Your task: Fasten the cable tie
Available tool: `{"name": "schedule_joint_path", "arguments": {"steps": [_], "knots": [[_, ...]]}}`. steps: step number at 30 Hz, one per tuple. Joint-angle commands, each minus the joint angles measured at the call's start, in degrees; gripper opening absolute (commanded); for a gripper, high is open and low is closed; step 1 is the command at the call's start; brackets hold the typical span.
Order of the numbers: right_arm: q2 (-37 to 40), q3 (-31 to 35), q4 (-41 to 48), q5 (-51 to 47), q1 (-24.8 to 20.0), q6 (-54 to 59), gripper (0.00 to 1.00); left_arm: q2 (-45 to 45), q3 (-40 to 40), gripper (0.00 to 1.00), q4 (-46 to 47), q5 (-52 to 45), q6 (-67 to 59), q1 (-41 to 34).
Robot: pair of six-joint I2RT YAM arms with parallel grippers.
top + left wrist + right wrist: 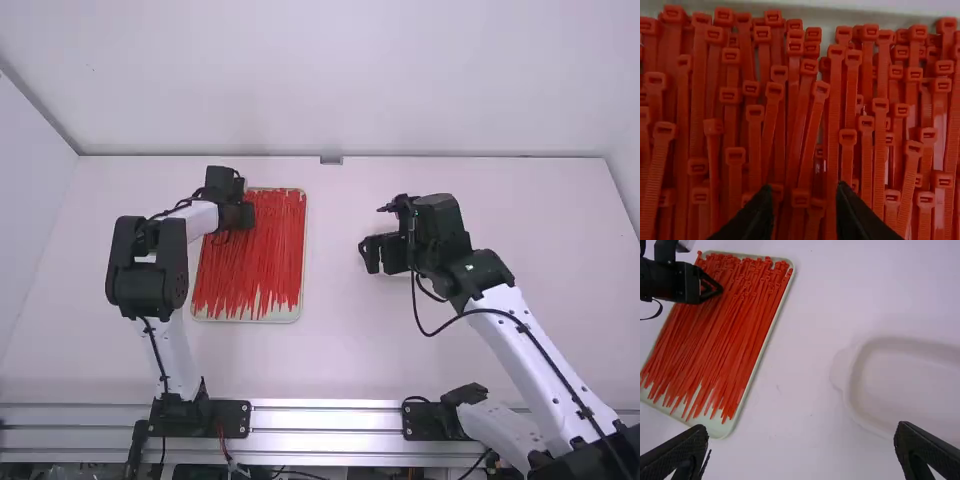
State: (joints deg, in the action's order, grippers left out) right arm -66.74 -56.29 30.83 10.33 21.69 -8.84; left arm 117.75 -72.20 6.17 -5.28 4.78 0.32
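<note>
Red cable ties [840, 100] beneath left end effector [802, 202] — right end effector [801, 452] above white dish [905, 385]; both spread.

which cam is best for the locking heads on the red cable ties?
Left wrist view: the locking heads appear close up, each slot distinct, with the open left tool over them. The high view gives the ties as a red mass, heads unresolved. The right wrist view shows the heads small, at an angle.
</note>
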Motion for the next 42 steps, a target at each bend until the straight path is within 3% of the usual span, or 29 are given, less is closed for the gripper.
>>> {"name": "schedule_joint_path", "arguments": {"steps": [1, 19, 42], "knots": [[-0.44, -2.14, -0.02, 0.15, 0.11, -0.33, 0.99, 0.37, -0.26, 0.32, -0.11, 0.44, 0.15, 0.04], [-0.44, -2.14, -0.31, 0.17, 0.11, -0.35, 0.99, 0.37, -0.20, 0.20, 0.22, 0.42, -0.09, 0.07], [-0.44, -2.14, 0.11, 0.33, 0.11, -0.33, 1.00, 0.39, -0.15, 0.16, 1.42, 0.42, -0.13, 0.07]]}}
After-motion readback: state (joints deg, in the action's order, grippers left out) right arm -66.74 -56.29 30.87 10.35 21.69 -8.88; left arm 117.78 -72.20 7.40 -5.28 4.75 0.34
